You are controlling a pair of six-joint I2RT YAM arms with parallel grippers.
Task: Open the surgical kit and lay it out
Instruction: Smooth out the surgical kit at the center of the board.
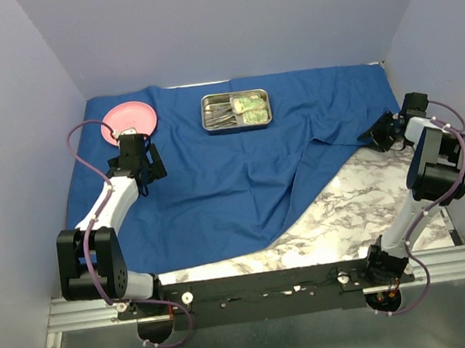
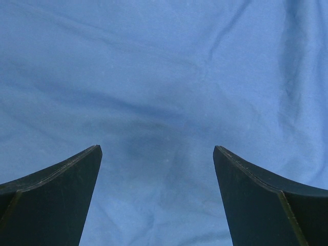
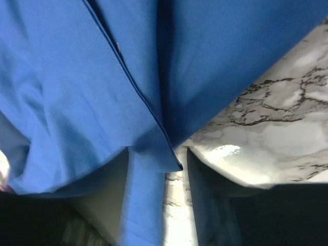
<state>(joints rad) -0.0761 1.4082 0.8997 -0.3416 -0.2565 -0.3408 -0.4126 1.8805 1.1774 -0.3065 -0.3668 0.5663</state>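
Note:
The royal-blue cloth wrap [image 1: 216, 176] lies spread over most of the table. The small steel tray [image 1: 205, 114] stands on it at the back centre and holds thin silver forceps [image 1: 224, 117] and two yellow-green packets [image 1: 249, 104]. My left gripper [image 1: 150, 162] is open and empty just above flat cloth [image 2: 164, 77], in front of the pink plate. My right gripper [image 1: 378, 134] is at the cloth's right corner [image 3: 154, 138]. Its jaws stand narrowly apart. A strip of cloth lies between them against the left finger, with marble showing in the gap.
A pink plate [image 1: 128, 120] lies on the cloth at the back left, beside my left wrist. Bare marble tabletop [image 1: 347, 211] shows at the front right. Lilac walls close in the back and both sides.

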